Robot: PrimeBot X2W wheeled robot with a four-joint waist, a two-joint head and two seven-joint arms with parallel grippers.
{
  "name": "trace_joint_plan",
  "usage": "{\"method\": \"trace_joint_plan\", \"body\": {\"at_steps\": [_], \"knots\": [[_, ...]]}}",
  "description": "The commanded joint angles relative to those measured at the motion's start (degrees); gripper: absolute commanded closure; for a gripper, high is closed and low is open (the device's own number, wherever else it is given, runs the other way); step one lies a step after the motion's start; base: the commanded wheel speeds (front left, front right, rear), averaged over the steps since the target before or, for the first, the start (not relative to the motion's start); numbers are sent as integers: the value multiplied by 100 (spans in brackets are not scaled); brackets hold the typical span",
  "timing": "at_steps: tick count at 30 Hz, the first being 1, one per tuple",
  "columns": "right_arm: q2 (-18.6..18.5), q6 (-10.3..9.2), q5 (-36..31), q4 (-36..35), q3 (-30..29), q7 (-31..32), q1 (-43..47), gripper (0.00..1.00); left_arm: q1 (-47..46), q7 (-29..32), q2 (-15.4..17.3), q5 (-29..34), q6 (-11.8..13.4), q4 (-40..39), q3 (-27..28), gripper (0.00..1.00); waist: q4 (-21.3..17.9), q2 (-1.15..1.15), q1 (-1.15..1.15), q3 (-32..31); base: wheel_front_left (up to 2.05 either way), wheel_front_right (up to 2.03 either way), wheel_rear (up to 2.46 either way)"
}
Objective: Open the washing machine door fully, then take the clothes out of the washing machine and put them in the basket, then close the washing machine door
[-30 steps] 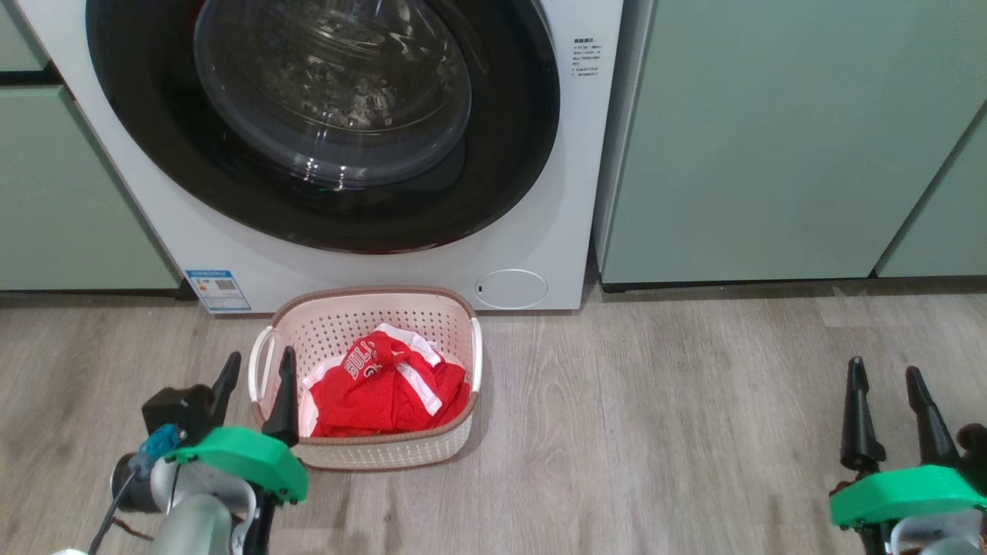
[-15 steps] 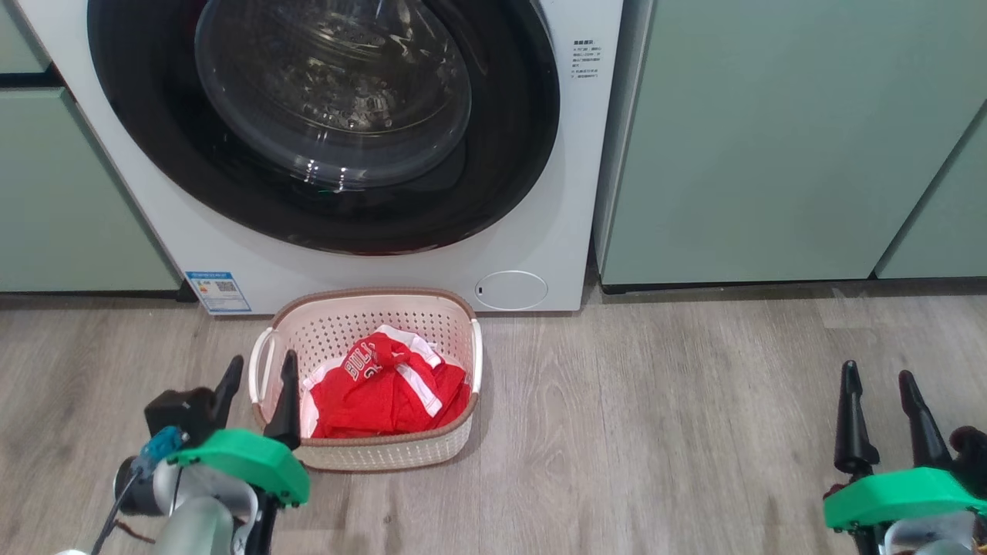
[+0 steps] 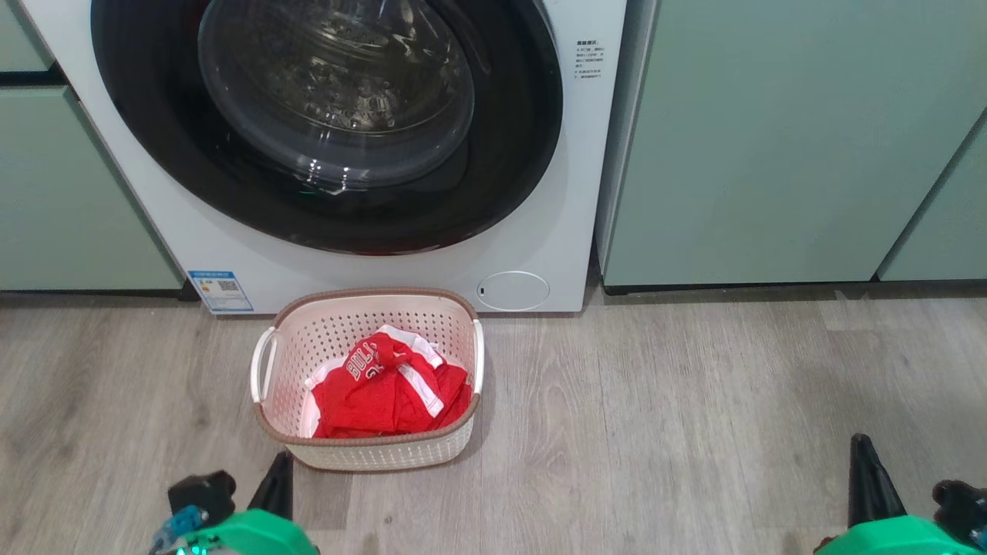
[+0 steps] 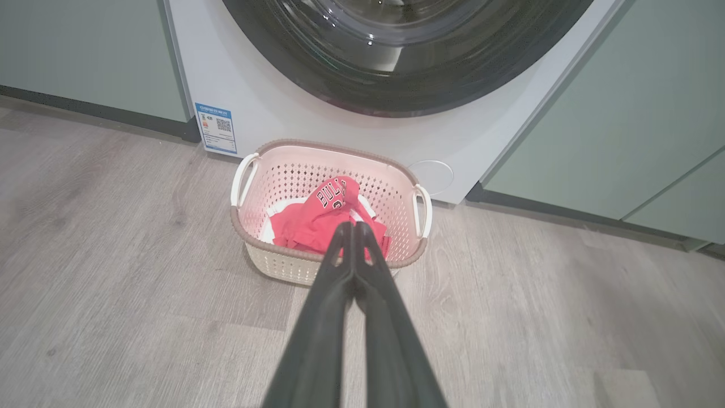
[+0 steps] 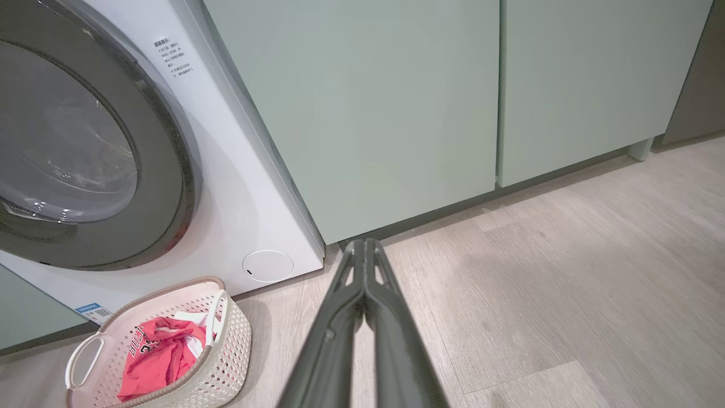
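head view: door (image 3: pixel 513 166) shut on the washer (image 3: pixel 574 231); red clothes (image 3: pixel 382 397) lie in the basket (image 3: pixel 370 294) on the floor (image 3: pixel 655 401) before it; left gripper (image 4: pixel 352 228) and right gripper (image 5: pixel 364 245) both closed, empty

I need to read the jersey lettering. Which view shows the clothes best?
Head view: the clothes lie uncovered, seen from above. In the left wrist view the left hand hides part of them; in the right wrist view they look small, partly behind the basket.
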Motion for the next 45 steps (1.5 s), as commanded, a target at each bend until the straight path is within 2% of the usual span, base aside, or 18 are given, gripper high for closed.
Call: {"method": "trace_joint_plan", "body": {"at_steps": [1, 45], "knots": [[-29, 0, 128, -195, -15, 31, -201, 100, -347, 31, 35, -122, 0, -210, 49, 100, 3, 0, 0, 2, 0, 0, 0], [-11, -2, 2711, -556, -20, 745, -389, 100, -285, 737, 19, -2764, 2, -1092, 215, 100, 144, 0, 0, 122, 0, 0, 0]]}}
